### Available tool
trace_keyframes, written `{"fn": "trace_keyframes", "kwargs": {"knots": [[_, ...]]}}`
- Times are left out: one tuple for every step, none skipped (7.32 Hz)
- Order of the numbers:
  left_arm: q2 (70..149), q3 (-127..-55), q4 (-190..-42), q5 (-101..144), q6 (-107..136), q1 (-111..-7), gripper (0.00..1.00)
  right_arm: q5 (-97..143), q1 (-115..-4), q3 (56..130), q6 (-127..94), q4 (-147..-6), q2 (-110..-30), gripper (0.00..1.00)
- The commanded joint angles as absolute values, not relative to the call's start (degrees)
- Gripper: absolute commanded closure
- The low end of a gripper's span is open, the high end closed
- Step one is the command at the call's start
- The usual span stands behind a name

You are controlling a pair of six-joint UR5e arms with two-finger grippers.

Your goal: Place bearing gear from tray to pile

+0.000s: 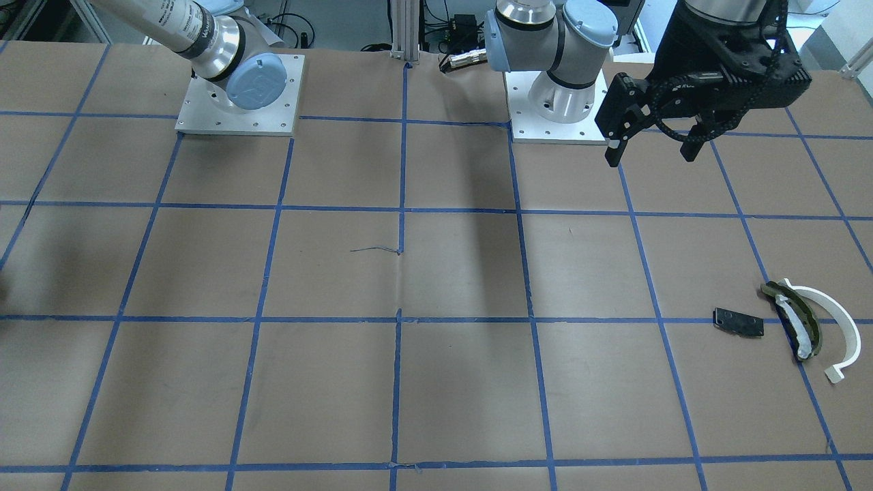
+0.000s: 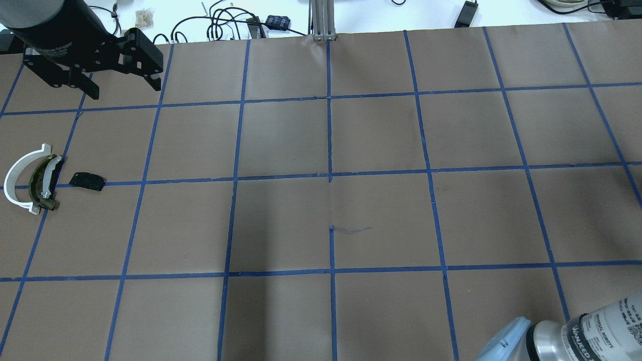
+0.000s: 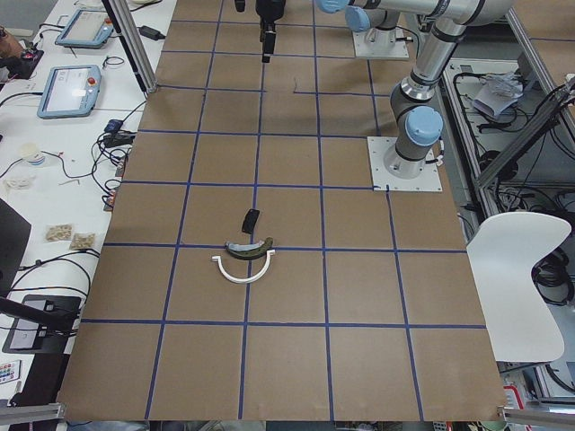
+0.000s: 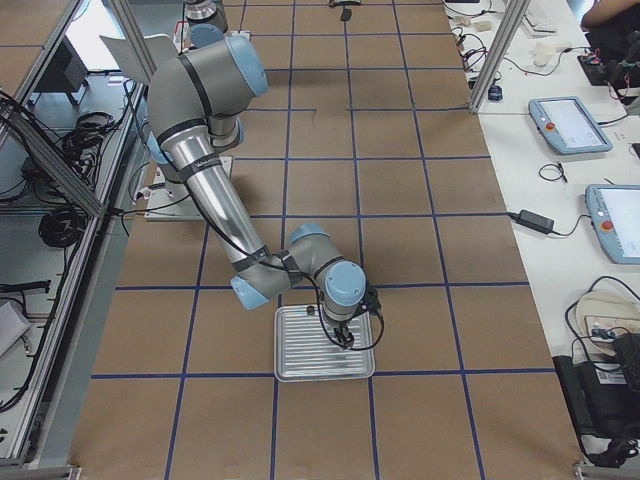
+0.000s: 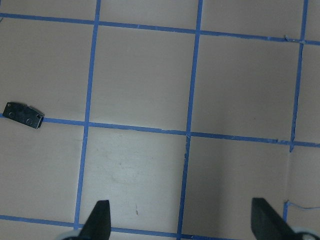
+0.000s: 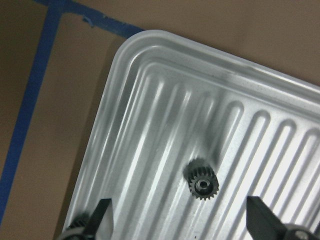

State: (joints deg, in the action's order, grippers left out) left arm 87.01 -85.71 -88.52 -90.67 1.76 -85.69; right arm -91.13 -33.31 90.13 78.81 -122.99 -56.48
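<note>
The bearing gear (image 6: 201, 181), a tiny black toothed part with a pale centre, lies on the ribbed metal tray (image 6: 150, 42), which also shows in the exterior right view (image 4: 300, 358). My right gripper (image 6: 180, 220) hangs open just above the tray (image 4: 345, 338), with the gear between and ahead of its fingers. The pile lies at the table's left end: a white arc (image 1: 844, 320), a dark olive curved piece (image 1: 799, 319) and a flat black plate (image 1: 738, 322). My left gripper (image 1: 651, 146) is open and empty, raised, away from the pile (image 2: 125, 87).
A second dark toothed part (image 6: 75, 229) peeks in beside the right gripper's left finger. The two arm bases (image 1: 239, 99) (image 1: 559, 102) stand on the robot's side of the table. Cables (image 2: 225, 22) lie beyond the far edge. Blue tape lines grid the brown tabletop.
</note>
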Motion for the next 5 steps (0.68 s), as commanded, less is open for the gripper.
{"fn": "trace_keyframes", "kwargs": {"knots": [[87.0, -85.8, -88.6, -90.7, 1.8, -85.7, 0.0, -91.1, -33.3, 90.6, 78.8, -126.4, -55.0, 0.14], [87.0, -85.7, -88.6, -90.7, 1.8, -85.7, 0.0, -91.1, -33.3, 90.6, 78.8, -127.3, -54.8, 0.15], [87.0, -85.7, -88.6, -90.7, 1.8, -85.7, 0.0, -91.1, -33.3, 90.6, 78.8, -127.3, -54.7, 0.21], [87.0, -85.7, -88.6, -90.7, 1.8, -85.7, 0.0, -91.1, -33.3, 90.5, 79.1, -127.3, -54.6, 0.31], [87.0, -85.7, -88.6, -90.7, 1.8, -85.7, 0.0, -91.1, -33.3, 90.5, 79.2, -127.2, -54.6, 0.42]]}}
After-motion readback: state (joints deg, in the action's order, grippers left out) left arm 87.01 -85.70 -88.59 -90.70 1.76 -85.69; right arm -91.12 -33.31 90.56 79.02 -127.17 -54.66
